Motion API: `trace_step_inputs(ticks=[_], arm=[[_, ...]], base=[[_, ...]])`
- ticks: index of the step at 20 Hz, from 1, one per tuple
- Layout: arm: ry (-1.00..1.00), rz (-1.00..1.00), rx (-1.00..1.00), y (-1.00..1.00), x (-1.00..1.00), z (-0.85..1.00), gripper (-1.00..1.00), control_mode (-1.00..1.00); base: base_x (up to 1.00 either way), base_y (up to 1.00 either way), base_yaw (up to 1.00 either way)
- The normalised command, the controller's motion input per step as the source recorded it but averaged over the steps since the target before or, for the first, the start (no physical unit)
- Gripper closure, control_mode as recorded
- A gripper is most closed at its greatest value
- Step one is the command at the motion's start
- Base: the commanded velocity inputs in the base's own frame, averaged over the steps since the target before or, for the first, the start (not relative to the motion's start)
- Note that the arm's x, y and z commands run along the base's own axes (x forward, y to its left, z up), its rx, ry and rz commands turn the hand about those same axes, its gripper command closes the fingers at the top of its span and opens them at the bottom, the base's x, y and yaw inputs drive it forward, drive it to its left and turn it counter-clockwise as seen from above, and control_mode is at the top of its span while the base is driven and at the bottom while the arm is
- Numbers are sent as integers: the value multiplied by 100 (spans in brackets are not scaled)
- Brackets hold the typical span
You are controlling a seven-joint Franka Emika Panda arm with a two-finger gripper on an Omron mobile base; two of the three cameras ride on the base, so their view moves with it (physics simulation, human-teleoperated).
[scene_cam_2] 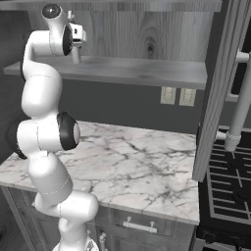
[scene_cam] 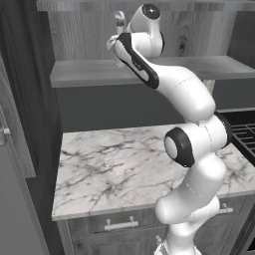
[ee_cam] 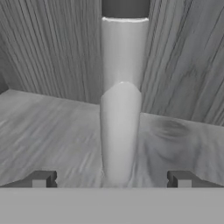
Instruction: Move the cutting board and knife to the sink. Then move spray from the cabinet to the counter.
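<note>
The spray (ee_cam: 121, 100), a slim pale bottle, stands upright on the open shelf of the grey wood-grain cabinet (ee_cam: 52, 131). My gripper (ee_cam: 111, 178) is open, and its two dark fingertips (ee_cam: 41, 178) flank the bottle's base with a gap on each side. In the left base view the raised arm holds the gripper (scene_cam: 117, 50) at the spray (scene_cam: 119, 20), whose trigger head shows above the hand. The right base view shows the gripper (scene_cam_2: 77, 39) with the spray (scene_cam_2: 76, 55) below it on the shelf. The white marble counter (scene_cam: 124, 164) lies underneath. The cutting board, knife and sink are out of view.
A black grated stove (scene_cam_2: 230, 186) sits right of the counter (scene_cam_2: 137, 166). An open cabinet door (scene_cam_2: 220, 88) hangs at the right above it. Grey drawers with bar handles (scene_cam: 121, 224) run under the counter. The shelf (scene_cam_2: 142, 68) stretches right of the bottle.
</note>
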Motion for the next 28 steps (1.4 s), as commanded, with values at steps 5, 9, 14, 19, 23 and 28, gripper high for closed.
trace_step_inputs(ticks=[5,9,14,19,23,28], arm=[[2,-3,0,0,31,-7,-100,-100],[3,-3,0,0,26,-1,-100,-100],[3,-3,0,0,21,0,-100,-100],[2,-3,0,0,18,0,-100,-100],[1,-3,0,0,16,-1,-100,-100],[0,-2,0,1,7,-2,-100,-100]], base=[[0,0,0],[0,0,0],[0,0,0],[0,0,0],[0,0,0],[0,0,0]])
